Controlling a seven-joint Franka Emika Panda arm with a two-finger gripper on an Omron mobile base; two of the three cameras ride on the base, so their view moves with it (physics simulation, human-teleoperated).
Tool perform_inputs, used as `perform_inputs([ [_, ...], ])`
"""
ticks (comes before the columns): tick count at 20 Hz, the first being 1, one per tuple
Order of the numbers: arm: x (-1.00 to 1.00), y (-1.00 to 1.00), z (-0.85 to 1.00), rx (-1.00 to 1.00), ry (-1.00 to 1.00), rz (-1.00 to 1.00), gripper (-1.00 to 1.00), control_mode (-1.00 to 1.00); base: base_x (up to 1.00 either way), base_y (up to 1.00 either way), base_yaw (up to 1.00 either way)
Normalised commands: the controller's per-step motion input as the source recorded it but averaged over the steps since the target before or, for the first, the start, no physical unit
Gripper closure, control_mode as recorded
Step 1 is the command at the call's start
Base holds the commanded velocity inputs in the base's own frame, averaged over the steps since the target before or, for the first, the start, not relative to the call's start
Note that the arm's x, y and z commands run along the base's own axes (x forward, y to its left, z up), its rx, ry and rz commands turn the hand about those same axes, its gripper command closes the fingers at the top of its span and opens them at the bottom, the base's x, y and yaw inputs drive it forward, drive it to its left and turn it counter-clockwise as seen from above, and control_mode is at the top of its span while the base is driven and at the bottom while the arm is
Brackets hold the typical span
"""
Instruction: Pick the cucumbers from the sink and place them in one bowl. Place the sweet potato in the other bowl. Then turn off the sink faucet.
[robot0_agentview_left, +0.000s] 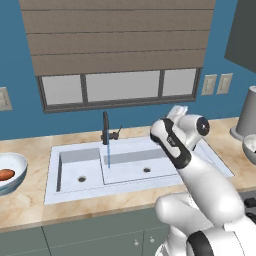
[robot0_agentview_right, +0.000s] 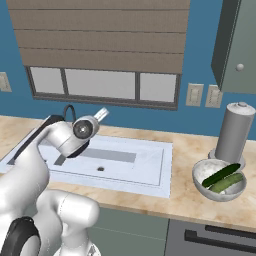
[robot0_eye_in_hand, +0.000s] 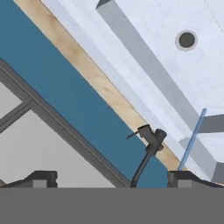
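Note:
Two cucumbers (robot0_agentview_right: 223, 178), one darker and one lighter green, lie in the grey-white bowl (robot0_agentview_right: 202, 183) on the counter to the right of the sink (robot0_agentview_right: 145, 162). On the left, the orange-red sweet potato (robot0_agentview_left: 6, 174) rests in the wide white bowl (robot0_agentview_left: 21, 164). The dark faucet (robot0_agentview_left: 105, 128) stands behind the sink (robot0_agentview_left: 67, 190), and a thin blue stream of water (robot0_agentview_left: 108, 156) runs from it into the basin. In the hand view my gripper (robot0_eye_in_hand: 111, 179) is open and holds nothing. The faucet (robot0_eye_in_hand: 150, 139) with its short lever stands ahead, between the fingertips (robot0_eye_in_hand: 41, 178), without touching them.
A tall grey cylinder (robot0_agentview_right: 234, 131) stands behind the cucumber bowl. The blue wall and the window (robot0_agentview_left: 120, 87) with a lowered blind are close behind the faucet. Both sink basins show dark drain holes (robot0_eye_in_hand: 187, 40). My white arm (robot0_agentview_left: 200, 175) reaches over the sink's right side.

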Motion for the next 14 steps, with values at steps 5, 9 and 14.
perform_inputs([
  [5,0.04,-0.12,0.0,-0.17,-0.01,0.23,-1.0,-1.0,0.0,0.0,0.0],
  [9,0.0,0.0,0.0,-0.17,-0.08,0.31,-1.0,-1.0,0.0,0.0,0.0],
  [14,0.0,0.02,-0.03,-0.05,-0.11,0.16,-1.0,-1.0,0.0,0.0,0.0],
])
